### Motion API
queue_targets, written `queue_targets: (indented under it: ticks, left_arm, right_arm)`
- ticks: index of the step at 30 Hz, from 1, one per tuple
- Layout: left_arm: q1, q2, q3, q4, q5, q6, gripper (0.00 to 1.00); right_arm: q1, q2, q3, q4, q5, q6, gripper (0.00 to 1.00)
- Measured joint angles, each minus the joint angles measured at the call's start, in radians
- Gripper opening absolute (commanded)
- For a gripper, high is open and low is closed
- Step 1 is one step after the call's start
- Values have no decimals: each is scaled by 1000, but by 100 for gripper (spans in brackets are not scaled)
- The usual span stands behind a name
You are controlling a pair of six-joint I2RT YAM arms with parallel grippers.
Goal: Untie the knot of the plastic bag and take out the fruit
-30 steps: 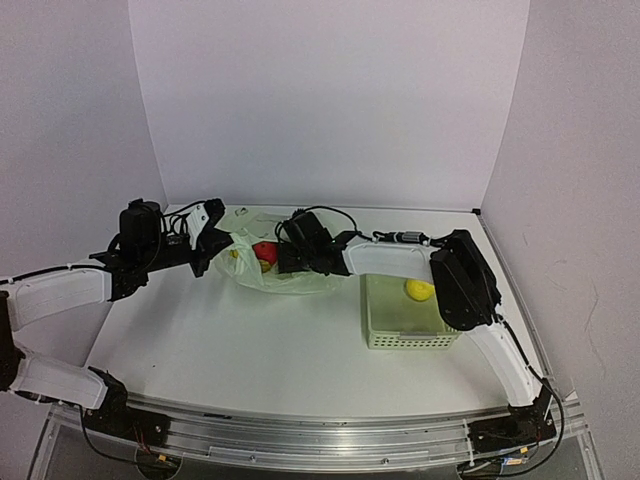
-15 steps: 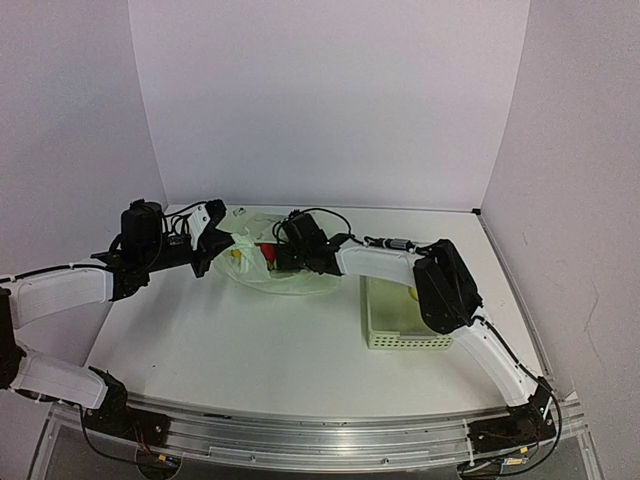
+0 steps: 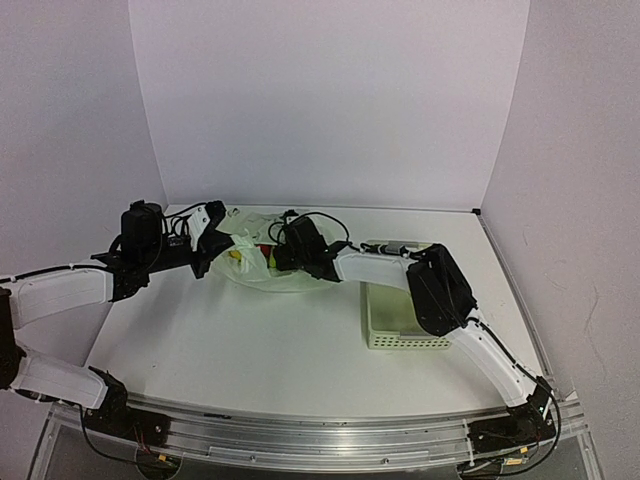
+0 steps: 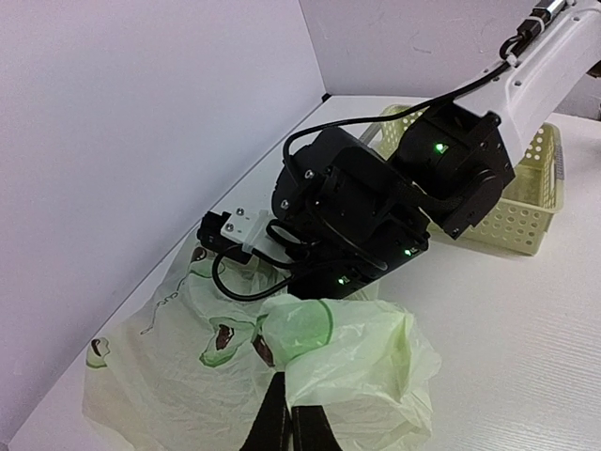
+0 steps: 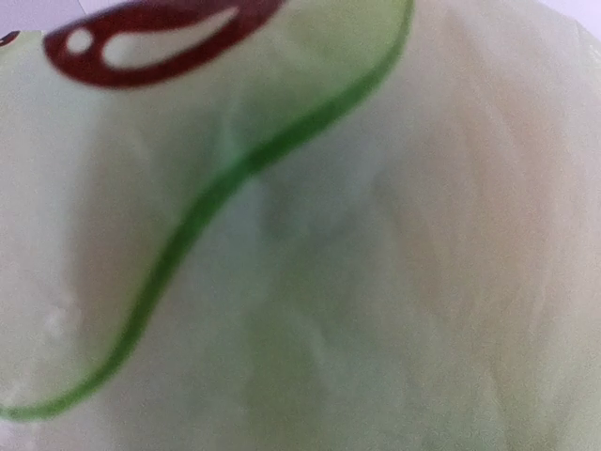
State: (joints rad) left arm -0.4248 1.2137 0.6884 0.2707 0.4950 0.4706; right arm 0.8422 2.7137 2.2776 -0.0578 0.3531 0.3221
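The pale green plastic bag (image 3: pixel 262 272) lies at the back left of the table with its mouth held up; no knot shows. My left gripper (image 3: pixel 220 240) is shut on a fold of the bag's rim, and in the left wrist view its dark fingertips (image 4: pixel 286 404) pinch the plastic (image 4: pixel 357 348). My right gripper (image 3: pixel 280 256) is pushed into the bag's mouth, its fingers hidden by plastic. A bit of red fruit (image 3: pixel 263 249) and yellow fruit (image 3: pixel 236 256) show inside. The right wrist view shows only the bag's film (image 5: pixel 310 263) close up.
The pale green lattice basket (image 3: pixel 385 325) stands right of the bag, partly under my right arm's elbow (image 3: pixel 435 290); it also shows in the left wrist view (image 4: pixel 526 197). The white walls stand close behind the bag.
My right arm has reached further left, pushing its gripper deeper into the bag. Its elbow now hides the yellow fruit in the basket. The left gripper has stayed put.
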Motion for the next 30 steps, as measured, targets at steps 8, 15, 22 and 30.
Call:
queue_targets:
  ticks: [8, 15, 22, 30]
  left_arm:
    - [0, -2, -10, 0, -47, -1, 0]
    - [3, -1, -8, 1, -98, -7, 0]
    - [3, -3, -8, -2, -104, -13, 0]
    - [3, -4, -1, -19, -105, -29, 0]
  right_arm:
    - [-6, -110, -204, 109, -108, -34, 28]
    - [-10, -388, -484, 112, -312, -59, 26]
    - [-30, -662, -641, 147, -540, -56, 27]
    - [-172, -868, -839, 160, -757, -3, 28]
